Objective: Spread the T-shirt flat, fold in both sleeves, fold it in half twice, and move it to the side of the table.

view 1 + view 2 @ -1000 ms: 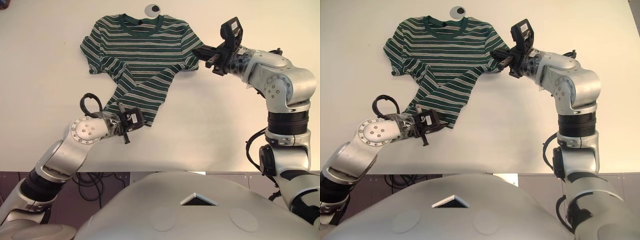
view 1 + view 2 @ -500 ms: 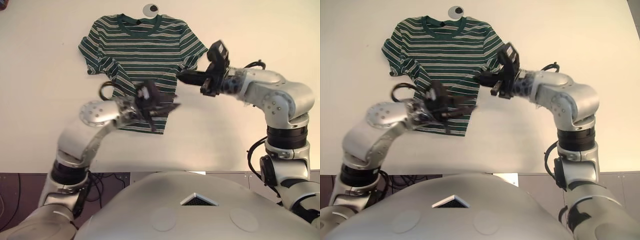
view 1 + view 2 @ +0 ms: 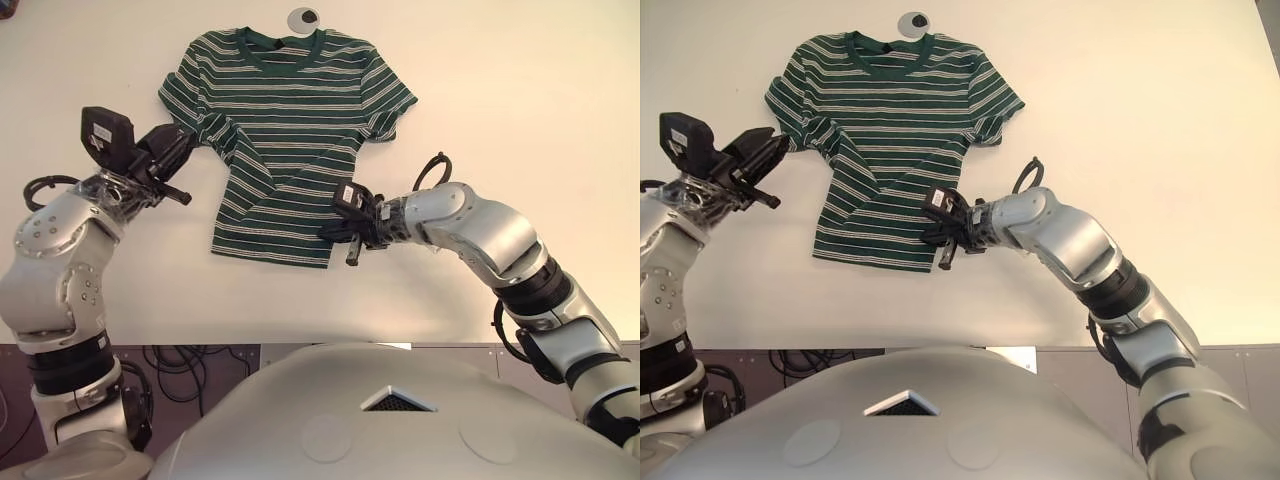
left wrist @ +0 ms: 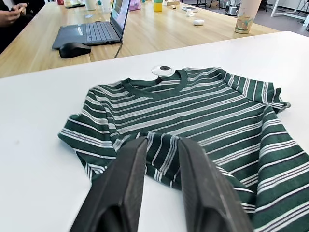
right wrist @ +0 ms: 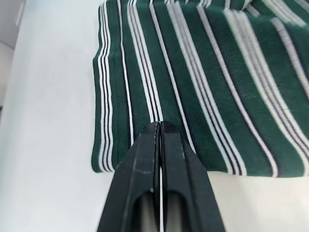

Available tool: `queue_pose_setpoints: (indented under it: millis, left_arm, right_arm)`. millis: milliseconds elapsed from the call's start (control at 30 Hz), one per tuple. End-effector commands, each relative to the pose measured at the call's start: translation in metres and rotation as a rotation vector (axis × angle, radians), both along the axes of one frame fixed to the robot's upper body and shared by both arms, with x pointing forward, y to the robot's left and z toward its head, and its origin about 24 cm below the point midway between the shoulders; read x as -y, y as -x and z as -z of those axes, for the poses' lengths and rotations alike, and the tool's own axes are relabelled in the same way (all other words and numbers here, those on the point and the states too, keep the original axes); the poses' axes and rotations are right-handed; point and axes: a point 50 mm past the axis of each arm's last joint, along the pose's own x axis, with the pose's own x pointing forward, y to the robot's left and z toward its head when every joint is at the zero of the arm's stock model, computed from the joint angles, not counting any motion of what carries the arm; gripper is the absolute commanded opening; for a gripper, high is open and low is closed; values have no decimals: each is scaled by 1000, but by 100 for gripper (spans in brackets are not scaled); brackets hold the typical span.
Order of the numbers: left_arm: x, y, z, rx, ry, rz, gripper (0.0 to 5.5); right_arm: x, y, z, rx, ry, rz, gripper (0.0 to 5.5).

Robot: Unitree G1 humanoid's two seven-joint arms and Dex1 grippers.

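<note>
One T-shirt [image 3: 287, 130] on one table [image 3: 520, 90]

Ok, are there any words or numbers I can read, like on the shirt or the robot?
None can be read.
Shirt: only stripes, no words.
Round sticker above the collar: a dark spot, no letters.
White label on the left wrist and one on the right wrist: too small to read.
Laptop keys and cup print: too blurred to read.

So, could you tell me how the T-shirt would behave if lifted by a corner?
Probably floppy: the T-shirt lies limp with one sleeve rumpled. Likely light, as thin cloth. Pushed, it would probably bunch rather than slide.
</note>
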Motion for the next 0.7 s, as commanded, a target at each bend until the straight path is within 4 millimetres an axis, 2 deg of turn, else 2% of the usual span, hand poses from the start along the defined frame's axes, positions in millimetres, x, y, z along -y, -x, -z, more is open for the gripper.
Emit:
queue_pose_setpoints:
  millis: [33,100,200,267,300,367,433,500,567,633,700]
  left_arm:
    - [-1,10,2,4,0,-53,113]
    - [-1,13,3,10,2,-75,113]
    - [0,15,4,18,8,-102,113]
    - [0,18,5,20,10,-116,113]
    - [1,20,6,19,11,-121,113]
    - [2,22,8,15,9,-126,113]
    - [3,24,10,12,8,-129,113]
    - [5,25,13,-2,0,-109,113]
    - [16,23,23,-50,-28,-28,113]
    - [31,19,35,-97,-72,93,113]
    - [46,12,37,-103,-94,199,113]
  right_arm:
    - [17,-10,24,11,189,29,1]
    - [23,-11,34,20,254,5,1]
    - [33,-14,37,23,290,-13,1]
    - [51,-18,35,24,322,-42,1]
    - [65,-20,33,28,349,-65,1]
    - [107,-26,29,38,439,-113,1]
    - [158,-33,21,44,558,-156,1]
    - [186,-34,11,34,601,-208,1]
    - [183,-35,1,33,533,-235,1]
    - [168,-37,-8,40,430,-242,1]
    - [148,-47,-16,110,346,-212,1]
